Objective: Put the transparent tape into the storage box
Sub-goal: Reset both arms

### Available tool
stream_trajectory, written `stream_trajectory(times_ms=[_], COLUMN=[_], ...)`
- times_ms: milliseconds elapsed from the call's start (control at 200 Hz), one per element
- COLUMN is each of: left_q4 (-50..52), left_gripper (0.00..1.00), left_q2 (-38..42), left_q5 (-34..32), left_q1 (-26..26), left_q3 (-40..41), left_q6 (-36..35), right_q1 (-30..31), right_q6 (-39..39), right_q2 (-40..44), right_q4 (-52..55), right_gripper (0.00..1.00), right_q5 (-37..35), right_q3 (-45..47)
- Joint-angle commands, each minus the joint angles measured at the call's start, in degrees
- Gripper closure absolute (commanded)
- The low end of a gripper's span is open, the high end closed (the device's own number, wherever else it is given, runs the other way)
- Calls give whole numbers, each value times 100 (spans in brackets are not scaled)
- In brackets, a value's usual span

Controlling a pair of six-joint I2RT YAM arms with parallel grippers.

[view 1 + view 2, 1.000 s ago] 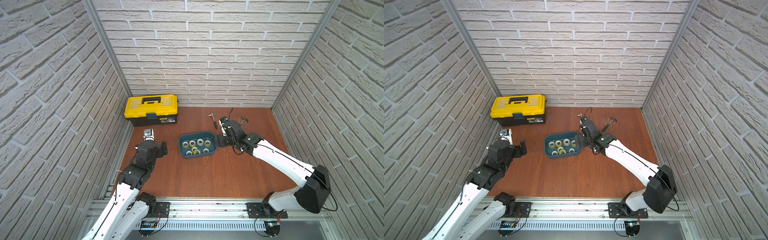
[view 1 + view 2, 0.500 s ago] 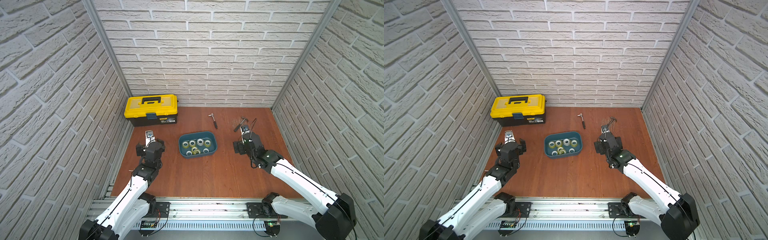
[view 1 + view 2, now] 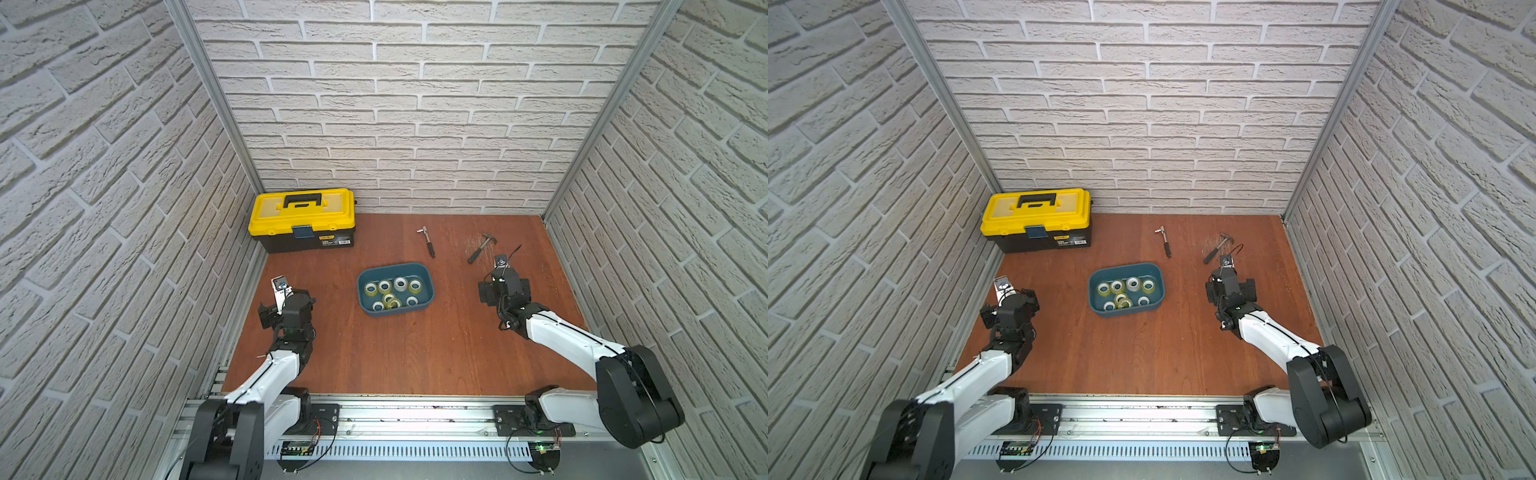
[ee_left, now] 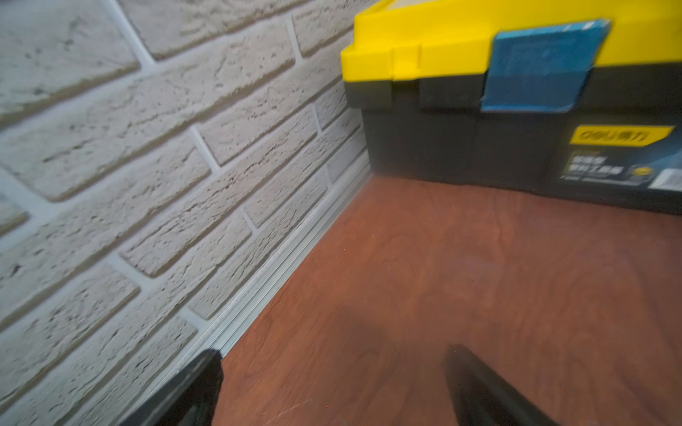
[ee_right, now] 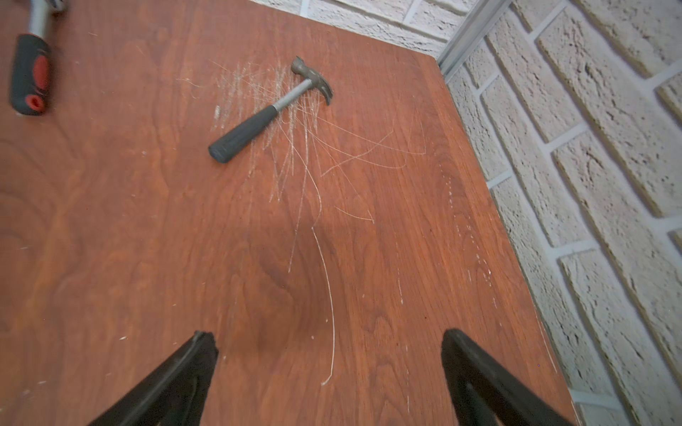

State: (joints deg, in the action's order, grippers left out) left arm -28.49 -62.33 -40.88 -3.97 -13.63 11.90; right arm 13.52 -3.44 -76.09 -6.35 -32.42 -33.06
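Observation:
The storage box (image 3: 400, 311) (image 3: 1130, 311), a shallow teal tub, stands mid-table in both top views. Several rolls of transparent tape (image 3: 400, 284) (image 3: 1133, 284) lie inside it. My left gripper (image 3: 286, 306) (image 4: 334, 365) hangs open and empty over bare wood near the left wall, facing the toolbox, well left of the box. To the right of the box, my right gripper (image 3: 503, 289) (image 5: 329, 337) is open, with only scratched wood between its fingers. Neither wrist view shows the box or the tape.
A yellow-lidded black toolbox (image 3: 303, 220) (image 4: 516, 92) stands at the back left. A hammer (image 3: 481, 248) (image 5: 265, 114) lies just beyond my right gripper. A small tool with a black and red handle (image 3: 428, 242) (image 5: 29, 73) lies behind the box. Brick walls close three sides.
My right gripper has pulled away from the box's right rim, out to the right. My left arm has drawn back toward the front and turned toward the toolbox.

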Motion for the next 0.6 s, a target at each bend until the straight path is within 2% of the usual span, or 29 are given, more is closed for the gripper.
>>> stream_trajectory(times_ms=[0,70,130,270,350,525,595], left_q4=[-1138,-1735,-1834,-2784,-2375,-2905,-3152], left_gripper=[2,2,2,2,2,2,2], left_q2=[-403,-778,-1026,-1810,-1793,-2187,-2587], left_q5=[245,555,762,1845,2038,3150,3099], left_q1=[202,343,484,1033,1039,927,651], left_q3=[6,41,-100,-41,-239,-233,-317], left_q6=[-164,-247,-277,-48,-94,-695,-1032], right_q1=[-322,-491,-559,-639,-676,-703,-740], right_q6=[-7,-84,-71,141,252,309,335], right_q2=[-212,-345,-370,-544,-786,-796,-795], right_q4=[-1283,-1624,-1890,-2861,-3379,-3808,-3925], right_gripper=[1,1,1,1,1,1,1], right_q5=[-429,-408,-378,-91,171,422,615], right_q3=[189,300,329,555,666,911,980])
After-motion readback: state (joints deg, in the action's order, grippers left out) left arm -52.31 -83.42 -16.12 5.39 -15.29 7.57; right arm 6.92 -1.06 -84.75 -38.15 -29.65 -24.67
